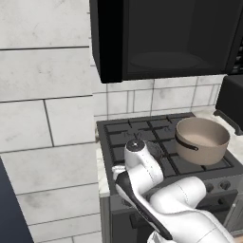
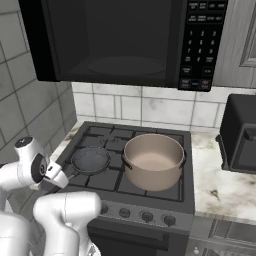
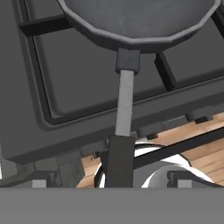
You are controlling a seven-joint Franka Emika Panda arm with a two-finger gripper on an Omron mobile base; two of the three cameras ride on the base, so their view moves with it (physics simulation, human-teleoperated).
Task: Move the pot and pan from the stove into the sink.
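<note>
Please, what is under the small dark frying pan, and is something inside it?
The pan rests on the black grates of the stove, left of the pot. Its inside looks empty. The burner beneath it is covered by the pan itself.

Pot (image 2: 153, 161): tan-beige outside, paler inside, dark loop handles. Pan (image 3: 135, 19): dark grey, handle grey with a black end. Stove (image 2: 100, 187): dark grey, black grates. Microwave (image 2: 120, 40): black. Wall tiles (image 1: 42, 95): white-grey marbled. Counter (image 2: 220, 187): pale speckled marble.
</note>
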